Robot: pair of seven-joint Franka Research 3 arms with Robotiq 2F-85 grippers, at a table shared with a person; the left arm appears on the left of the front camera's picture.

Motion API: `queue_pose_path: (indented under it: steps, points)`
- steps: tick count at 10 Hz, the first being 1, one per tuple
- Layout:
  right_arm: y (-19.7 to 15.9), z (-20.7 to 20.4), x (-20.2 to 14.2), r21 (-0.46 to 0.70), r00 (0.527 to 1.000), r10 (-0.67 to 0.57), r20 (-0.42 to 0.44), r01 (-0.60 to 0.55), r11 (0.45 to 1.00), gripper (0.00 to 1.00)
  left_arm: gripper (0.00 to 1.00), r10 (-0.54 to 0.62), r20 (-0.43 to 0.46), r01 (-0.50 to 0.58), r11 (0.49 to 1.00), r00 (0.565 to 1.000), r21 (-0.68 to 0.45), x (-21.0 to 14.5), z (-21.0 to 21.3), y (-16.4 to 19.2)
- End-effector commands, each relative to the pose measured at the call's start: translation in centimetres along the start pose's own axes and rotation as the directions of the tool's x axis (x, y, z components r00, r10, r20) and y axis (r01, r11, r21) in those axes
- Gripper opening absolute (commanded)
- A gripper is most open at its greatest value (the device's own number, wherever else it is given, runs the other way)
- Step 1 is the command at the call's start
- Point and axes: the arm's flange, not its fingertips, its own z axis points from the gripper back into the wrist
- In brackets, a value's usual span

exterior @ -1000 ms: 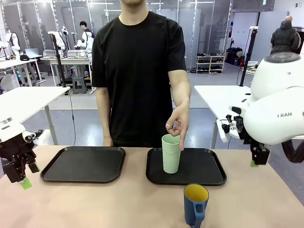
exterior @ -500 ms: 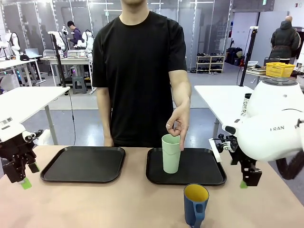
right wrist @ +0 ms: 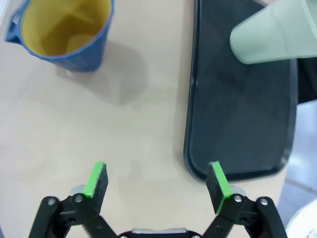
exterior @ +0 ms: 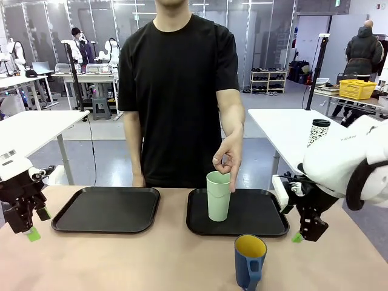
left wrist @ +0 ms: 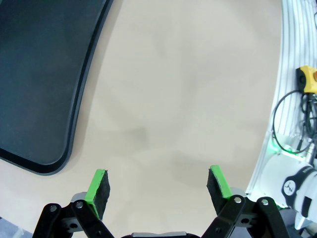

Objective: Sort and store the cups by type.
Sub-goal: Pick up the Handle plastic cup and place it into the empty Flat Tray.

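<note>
The pale green tumbler (exterior: 218, 196) stands upright on the right black tray (exterior: 267, 213), and a person's hand (exterior: 227, 160) rests its fingers on the rim. In the right wrist view the tumbler (right wrist: 270, 32) lies at the upper right. The dark blue mug (exterior: 249, 261) with yellow inside stands on the table in front of that tray; the right wrist view has the mug (right wrist: 63, 32) at the upper left. My right gripper (exterior: 301, 235) hangs open just right of the tray; its fingers (right wrist: 97, 180) hold nothing. My left gripper (exterior: 27, 227) is open at the far left, over bare table.
A second black tray (exterior: 107, 209) lies at the left, its corner (left wrist: 34, 99) near my left gripper. A small patterned cup with a dark lid (exterior: 319, 131) stands on a white table behind the right arm. The table's metal edge with cables (left wrist: 292, 124) runs beside my left gripper.
My right arm has swung down and left, bringing its gripper from above the table's right edge to beside the right tray. The tumbler, mug, person's hand and left arm have stayed put.
</note>
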Motion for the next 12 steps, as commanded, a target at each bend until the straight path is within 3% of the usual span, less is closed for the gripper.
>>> queue_pose_path:
  steps: [1, 4, 6, 10, 12]
  points:
    - [3.0, -2.3, -2.8, 0.069, 0.98, 0.032, 0.197, -0.047, 0.997, 1.0, 1.0, -0.006, 0.006, 0.006, 1.0, 1.0, 0.001, -0.1, 0.0, 0.0]
    - [2.6, -3.7, -4.4, 0.117, 0.93, 0.052, 0.363, -0.101, 0.988, 1.0, 1.0, -0.006, 0.006, 0.006, 1.0, 1.0, 0.001, -0.1, 0.0, 0.0]
    - [2.4, -5.1, -5.4, 0.137, 0.907, 0.026, 0.421, -0.092, 0.986, 1.0, 1.0, -0.006, 0.006, 0.006, 1.0, 1.0, 0.001, -0.1, 0.0, 0.0]
    - [2.6, -8.4, -6.7, 0.102, 0.793, 0.015, 0.609, -0.097, 0.99, 1.0, 1.0, -0.006, 0.006, 0.006, 1.0, 1.0, 0.001, -0.1, 0.0, 0.0]
    - [3.0, -10.0, -6.8, 0.1, 0.761, 0.011, 0.648, -0.099, 0.99, 1.0, 1.0, -0.006, 0.006, 0.006, 1.0, 1.0, 0.001, -0.1, 0.0, 0.0]
